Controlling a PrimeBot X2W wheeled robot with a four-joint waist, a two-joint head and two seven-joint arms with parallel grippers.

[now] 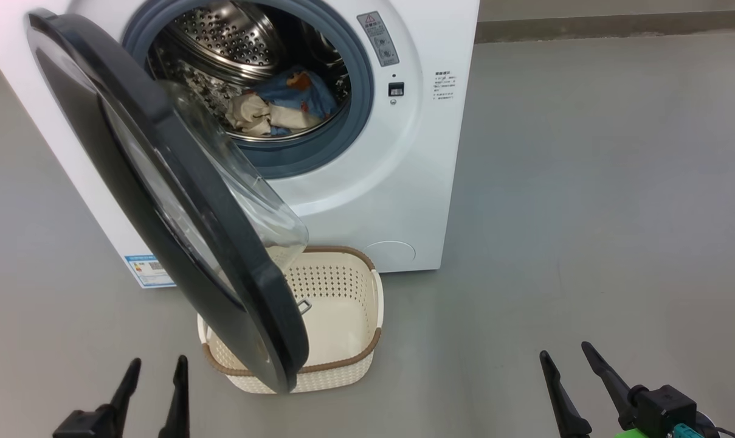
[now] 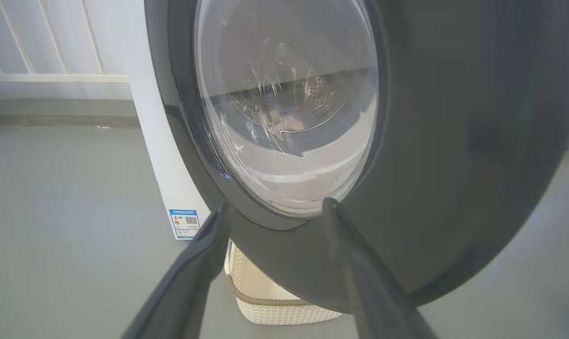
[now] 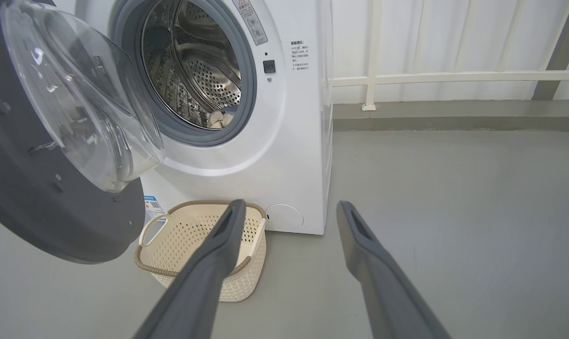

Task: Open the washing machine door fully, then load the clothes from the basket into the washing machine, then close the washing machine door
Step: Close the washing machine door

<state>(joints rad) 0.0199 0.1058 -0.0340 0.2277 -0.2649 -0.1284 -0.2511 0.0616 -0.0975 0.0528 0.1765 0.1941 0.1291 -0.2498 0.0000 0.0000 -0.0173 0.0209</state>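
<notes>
Head view: washing machine door (image 1: 245, 298) open, clothes (image 1: 294, 100) in drum (image 1: 233, 36); left end effector (image 1: 160, 360), right end effector (image 1: 564, 349) both spread.

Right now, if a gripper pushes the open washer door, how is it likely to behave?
The door probably swings as one rigid piece on its hinge; rim and glass bowl look solid. Its glossy rim may be slippery to push. The empty basket below its lower edge looks light and could skid if bumped.

Head view from above, wrist views low, all on the washer.
</notes>
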